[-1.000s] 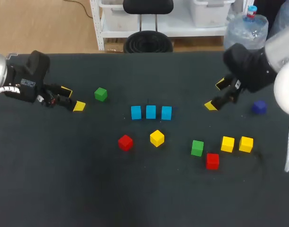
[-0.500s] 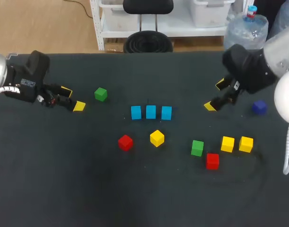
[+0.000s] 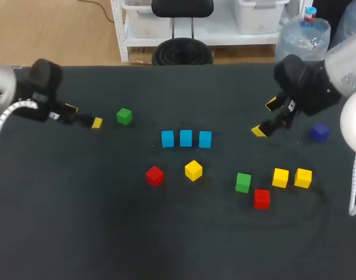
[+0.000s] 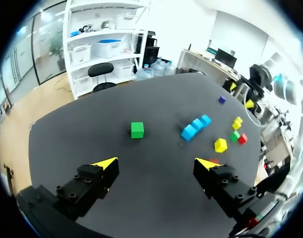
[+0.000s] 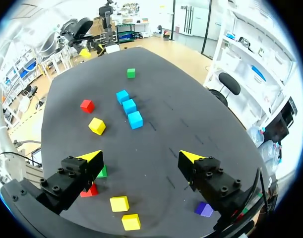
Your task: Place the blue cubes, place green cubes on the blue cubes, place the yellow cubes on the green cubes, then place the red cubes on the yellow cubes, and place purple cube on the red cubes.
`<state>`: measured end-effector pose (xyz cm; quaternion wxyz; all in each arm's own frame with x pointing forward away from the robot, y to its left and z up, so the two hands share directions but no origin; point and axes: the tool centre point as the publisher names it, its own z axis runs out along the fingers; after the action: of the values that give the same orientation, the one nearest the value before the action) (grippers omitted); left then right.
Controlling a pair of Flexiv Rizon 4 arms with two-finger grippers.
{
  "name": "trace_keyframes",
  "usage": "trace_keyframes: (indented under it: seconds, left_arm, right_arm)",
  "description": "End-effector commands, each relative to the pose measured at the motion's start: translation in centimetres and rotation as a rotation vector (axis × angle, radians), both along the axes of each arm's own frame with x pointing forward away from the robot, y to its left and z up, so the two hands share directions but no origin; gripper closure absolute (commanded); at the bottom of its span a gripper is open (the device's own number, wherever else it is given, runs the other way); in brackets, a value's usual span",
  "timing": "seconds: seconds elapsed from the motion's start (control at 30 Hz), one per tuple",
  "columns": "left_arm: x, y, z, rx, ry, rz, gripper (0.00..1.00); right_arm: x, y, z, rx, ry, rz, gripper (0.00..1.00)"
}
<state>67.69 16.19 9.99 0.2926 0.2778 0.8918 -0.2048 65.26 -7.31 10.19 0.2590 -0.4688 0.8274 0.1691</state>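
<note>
Left gripper hangs toward the table's far left corner, jaws spread wide, nothing in them. A green cube sits ahead of it, apart from the fingers. Right gripper is over near the right edge, just as wide open and just as empty, with the purple cube lying closer to that edge.

Mid-table, the three blue cubes stand in a neat row with slim gaps between them. Toward the front edge are a red cube and a yellow cube. Front right holds the second green cube, the second red cube and two yellow cubes side by side.

These look like small, rigid, light blocks with smooth flat faces. I'd pinch across two opposite side faces, fingers square-on, since a corner grip would likely slip. Stacked, they should sit steady.

No label or writing is legible on any cube.
</note>
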Motion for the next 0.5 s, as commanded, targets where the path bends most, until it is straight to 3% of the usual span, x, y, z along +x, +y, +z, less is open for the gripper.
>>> trace_keyframes:
  seconds: [0.03, 0.23, 0.4, 0.5]
  left_arm:
    - [1.1, -2.5, 0.3, 0.056, 0.006, 0.037, 0.00]
    - [2.0, -4.1, 0.4, 0.091, -0.016, 0.058, 0.00]
    - [2.9, -3.5, -0.6, 0.102, -0.007, 0.081, 0.00]
    - [2.8, -3.2, -0.2, 0.110, -0.003, 0.093, 0.00]
  right_arm:
    - [-0.1, 0.0, 0.0, -0.002, -0.002, -0.003, 0.00]
    - [-0.1, 0.0, 0.0, -0.002, -0.002, -0.003, 0.00]
    - [-0.1, 0.0, 0.0, -0.002, -0.002, -0.003, 0.00]
    - [-0.1, 0.0, 0.0, -0.002, -0.002, -0.003, 0.00]
